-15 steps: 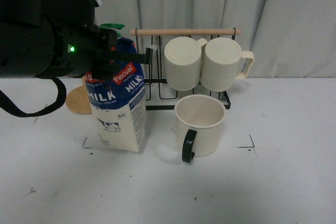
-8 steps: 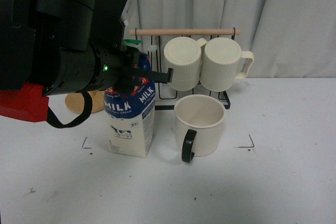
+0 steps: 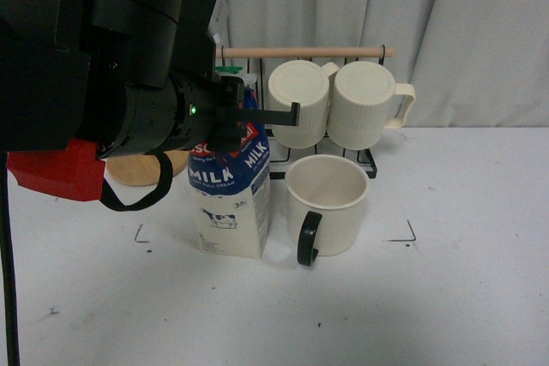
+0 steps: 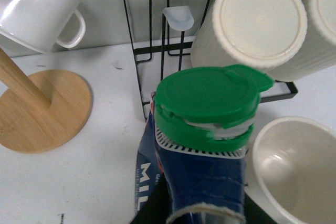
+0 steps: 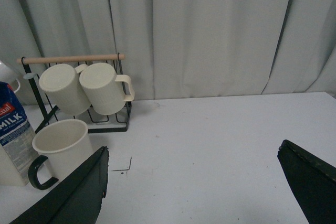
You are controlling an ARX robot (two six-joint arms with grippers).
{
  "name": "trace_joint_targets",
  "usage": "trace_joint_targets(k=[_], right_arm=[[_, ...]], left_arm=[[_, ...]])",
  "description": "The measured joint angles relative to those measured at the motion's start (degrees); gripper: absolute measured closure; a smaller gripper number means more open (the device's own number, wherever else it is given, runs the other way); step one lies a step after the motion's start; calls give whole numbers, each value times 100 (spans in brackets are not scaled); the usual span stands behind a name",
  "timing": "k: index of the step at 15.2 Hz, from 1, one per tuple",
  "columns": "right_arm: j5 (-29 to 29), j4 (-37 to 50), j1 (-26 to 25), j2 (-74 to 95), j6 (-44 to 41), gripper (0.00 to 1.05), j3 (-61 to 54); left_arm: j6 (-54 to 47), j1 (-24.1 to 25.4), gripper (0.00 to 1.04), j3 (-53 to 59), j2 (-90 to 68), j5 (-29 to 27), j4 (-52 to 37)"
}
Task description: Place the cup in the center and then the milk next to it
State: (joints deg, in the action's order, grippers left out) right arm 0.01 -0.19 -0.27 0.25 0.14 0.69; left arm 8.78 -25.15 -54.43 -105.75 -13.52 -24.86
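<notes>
Already the milk (image 3: 230, 199) stands on the desk (image 3: 446, 297) just left of the cup (image 3: 326, 203), pinched near its top by the left end effector (image 3: 257, 113); a tall, tippy carton. Right end effector (image 5: 199, 182) is spread. Rack (image 3: 257, 152) and ribbed mugs (image 3: 339, 102) crowd close behind

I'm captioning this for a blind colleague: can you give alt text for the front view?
The left gripper holds a milk carton upright on a white table, close beside a cream cup with a black handle. Behind them, two ribbed mugs hang on a wire rack.
</notes>
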Motion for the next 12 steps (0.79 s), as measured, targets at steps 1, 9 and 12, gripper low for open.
trace_joint_targets(k=[1,9,12], right_arm=[[0,0,0,0,0,6,0],[0,0,0,0,-2,6,0],[0,0,0,0,-2,6,0]], left_arm=[[142,0,80,-83,0,74,46],[1178,765,7,1154,1703,931,-883],[1152,1266,7,2179,3104,1246,-918]])
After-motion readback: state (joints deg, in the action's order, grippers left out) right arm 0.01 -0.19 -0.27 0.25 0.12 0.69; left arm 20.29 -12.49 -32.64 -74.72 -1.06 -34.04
